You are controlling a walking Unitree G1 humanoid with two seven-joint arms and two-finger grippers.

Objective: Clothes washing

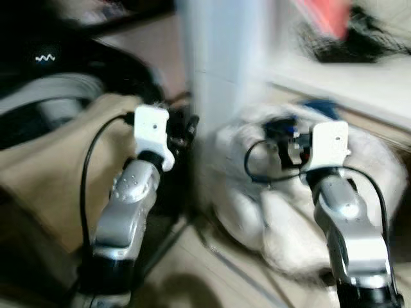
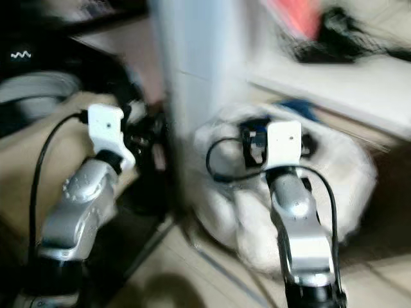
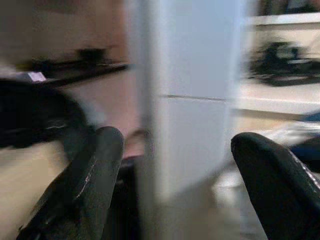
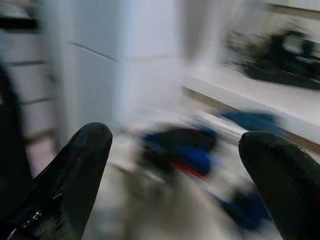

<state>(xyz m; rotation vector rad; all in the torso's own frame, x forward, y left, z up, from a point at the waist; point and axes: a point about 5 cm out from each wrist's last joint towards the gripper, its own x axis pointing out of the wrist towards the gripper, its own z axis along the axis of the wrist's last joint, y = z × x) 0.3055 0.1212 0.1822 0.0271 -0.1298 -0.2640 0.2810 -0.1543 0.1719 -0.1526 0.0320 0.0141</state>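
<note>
- The left gripper (image 3: 172, 185) hung with its fingers spread wide, holding nothing, before a white pillar (image 1: 221, 58).
- The right gripper (image 4: 175, 185) was likewise spread and empty above a white heap of laundry (image 1: 270, 212) holding blue clothes (image 4: 182, 147), right of the pillar.

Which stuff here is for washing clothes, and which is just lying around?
For the washing:
- white laundry bag on the floor, with blue clothes inside
- right gripper, open, pointing at the clothes
- left gripper, open, empty

Just lying about:
- white pillar
- beige cushion
- black tangle on the white shelf
</note>
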